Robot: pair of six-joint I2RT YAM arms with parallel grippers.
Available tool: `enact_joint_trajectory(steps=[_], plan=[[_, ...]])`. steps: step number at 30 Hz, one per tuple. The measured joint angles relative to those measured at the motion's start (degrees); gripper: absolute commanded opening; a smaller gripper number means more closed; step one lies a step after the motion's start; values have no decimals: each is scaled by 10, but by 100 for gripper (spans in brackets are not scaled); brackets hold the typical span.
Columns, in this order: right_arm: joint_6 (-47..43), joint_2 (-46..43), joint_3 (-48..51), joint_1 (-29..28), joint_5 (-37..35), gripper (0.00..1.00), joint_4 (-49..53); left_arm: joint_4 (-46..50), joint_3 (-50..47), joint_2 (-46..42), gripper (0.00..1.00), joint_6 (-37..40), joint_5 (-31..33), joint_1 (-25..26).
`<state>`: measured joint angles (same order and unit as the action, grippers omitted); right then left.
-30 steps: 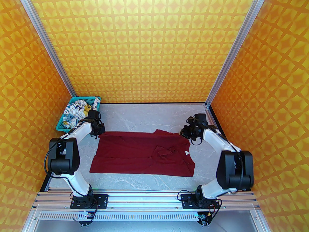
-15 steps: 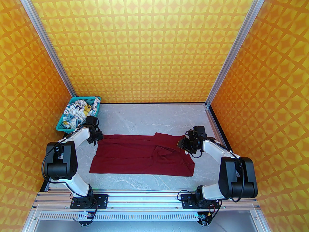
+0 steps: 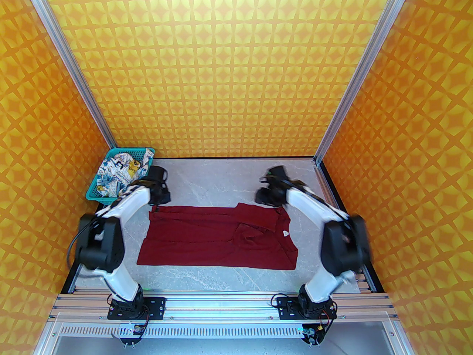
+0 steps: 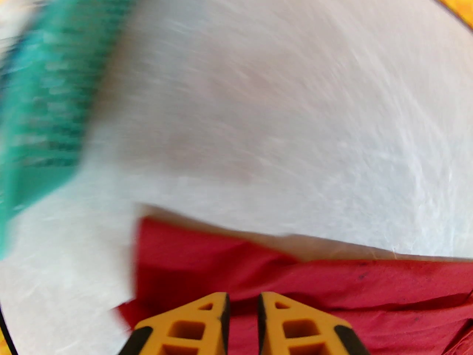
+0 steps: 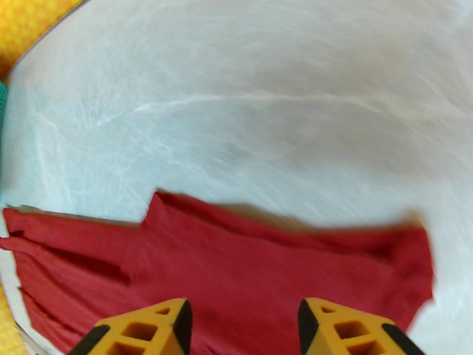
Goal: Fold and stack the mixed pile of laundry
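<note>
**Red T-shirt flat on the bench, printed garment in the basket**

The dark red T-shirt (image 3: 207,235) lies spread out in the lower middle of the top view, on the grey marbled bench (image 3: 221,176). It is flat on its left part and has wrinkled folds right of its middle. A small white label shows near its right edge. The white printed garment (image 3: 116,170) is crumpled inside the teal basket (image 3: 92,194), which stands at the left back corner of the bench, well apart from the T-shirt.

In the left wrist view, the left fingers (image 4: 199,324) stand close together with a narrow gap; they are released and hold no cloth, and the upper left corner of the T-shirt lies under them. In the right wrist view, the right fingers (image 5: 155,327) are wide apart and released, above the upper right part of the T-shirt. Both wrist views are blurred.
</note>
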<state>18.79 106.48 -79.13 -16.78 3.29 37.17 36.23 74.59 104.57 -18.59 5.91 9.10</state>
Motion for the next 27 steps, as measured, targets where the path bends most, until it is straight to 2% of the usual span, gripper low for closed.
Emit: enact_joint_trajectory(steps=[7, 14, 18, 27], plan=[[-2, 124, -107, -61, -40, 53, 47, -3, -35, 28, 16, -2, -10, -1], [-2, 182, -178, -75, -72, 47, 81, -13, -78, 21, 17, -10, -10, -1], [-5, 209, -204, -75, -85, 39, 96, -27, -91, 13, 17, -16, -10, -1], [-10, 226, -223, -75, -92, 12, 112, -36, -100, 8, 17, -20, -10, -1]])
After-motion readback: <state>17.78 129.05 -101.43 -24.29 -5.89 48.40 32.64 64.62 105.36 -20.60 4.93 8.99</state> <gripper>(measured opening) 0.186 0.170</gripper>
